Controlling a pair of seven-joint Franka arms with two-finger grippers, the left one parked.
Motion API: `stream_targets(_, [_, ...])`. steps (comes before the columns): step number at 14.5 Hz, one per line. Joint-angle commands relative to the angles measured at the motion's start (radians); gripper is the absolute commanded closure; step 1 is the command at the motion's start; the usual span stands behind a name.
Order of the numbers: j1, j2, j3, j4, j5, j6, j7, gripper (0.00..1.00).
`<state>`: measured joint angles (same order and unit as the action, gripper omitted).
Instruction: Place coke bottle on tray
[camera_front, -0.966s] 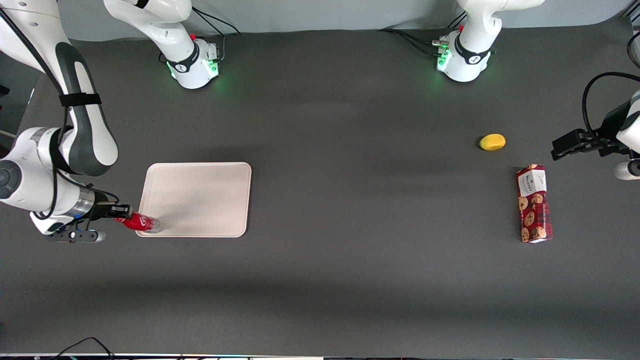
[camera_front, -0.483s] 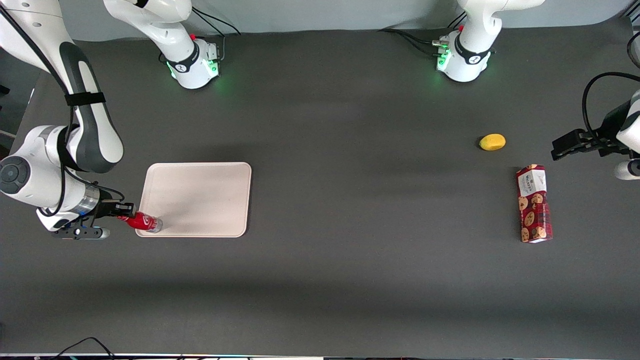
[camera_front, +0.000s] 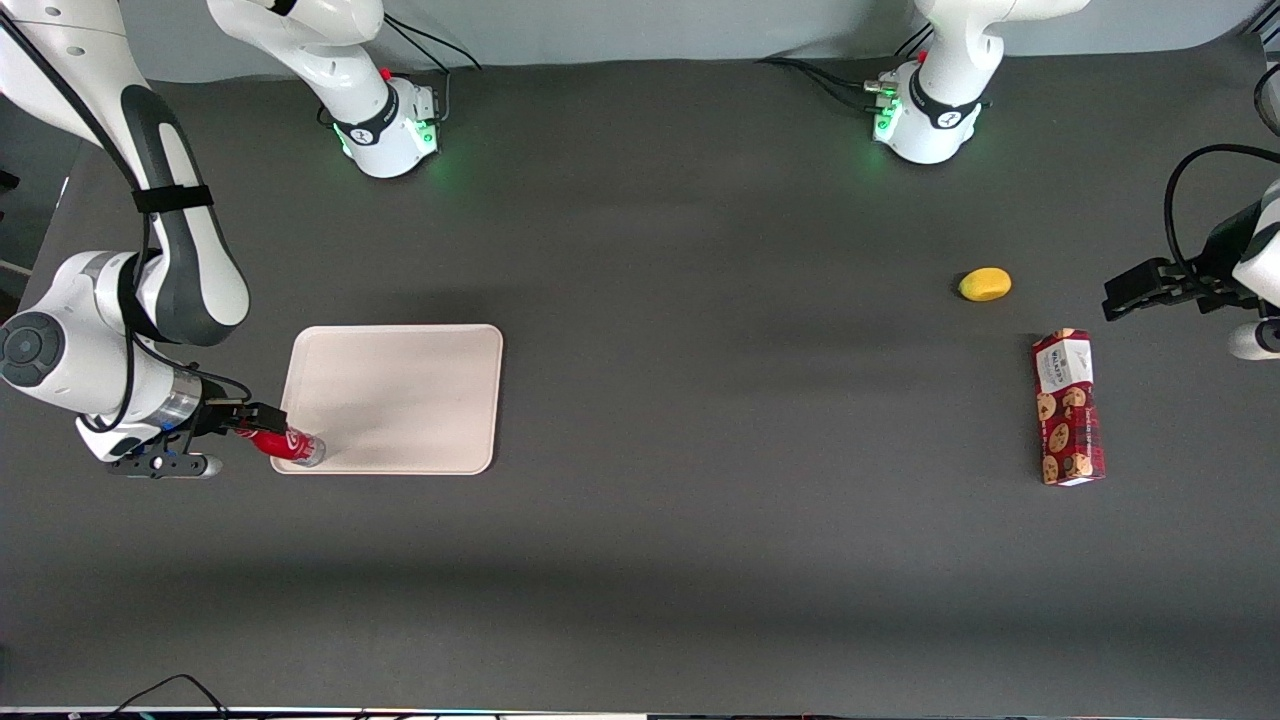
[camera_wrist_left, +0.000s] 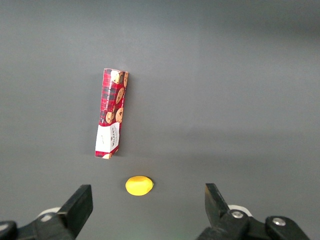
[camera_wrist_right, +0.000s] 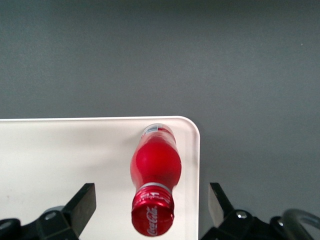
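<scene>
- the coke bottle (camera_front: 289, 444) stands on the tray (camera_front: 400, 390), base down in the tray's corner nearest the front camera at the working arm's end.
- in the right wrist view the bottle (camera_wrist_right: 155, 172) sits just inside the rounded corner of the tray (camera_wrist_right: 60, 155), its silvery base close to both rim edges, with very little tray left between it and the rim.
- the gripper (camera_front: 262, 425) hovers at the bottle's capped top, over the tray's edge toward the working arm's end.
- its fingers (camera_wrist_right: 82, 202) are spread wide apart, one on each side of the bottle with clear gaps, touching nothing; the bottle stands free.
- the rest of the tray is bare, a broad flat stretch reaching away from the bottle toward the arm bases and toward the parked arm's end.
- the table (camera_front: 700, 560) is dark grey; a wide open stretch of it lies between the tray and the other objects.
- a red cookie box (camera_front: 1068, 407) lies flat well apart, toward the parked arm's end of the table.
- a yellow lemon (camera_front: 985, 284) rests near the box, farther from the front camera, not touching it.
</scene>
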<state>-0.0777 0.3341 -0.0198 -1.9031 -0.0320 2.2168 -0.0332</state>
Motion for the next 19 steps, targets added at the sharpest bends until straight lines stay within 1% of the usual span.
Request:
stream_targets(1, [-0.004,-0.044,0.003,0.086,0.015,-0.167,0.012,0.0])
stream_targets(3, [-0.005,-0.102,-0.011,0.156,0.014,-0.315,0.013,0.0])
stream_targets(8, [0.002,-0.403,-0.046,0.17,0.021,-0.569,0.019,0.0])
stream_targets(9, [0.009,-0.456,-0.048,0.17,0.027,-0.604,0.027,0.0])
stream_targets(11, [0.041,-0.504,-0.045,0.168,0.037,-0.655,0.064,0.0])
stream_targets(14, [0.107,-0.503,-0.046,0.168,0.037,-0.664,0.087,0.0])
stream_targets(15, [0.117,-0.492,-0.046,0.168,0.04,-0.643,0.09,0.0])
stream_targets(17, [0.119,-0.457,-0.045,0.17,0.081,-0.559,0.099,0.0])
stream_targets(19, [0.116,-0.406,-0.043,0.205,0.078,-0.528,0.096,0.0])
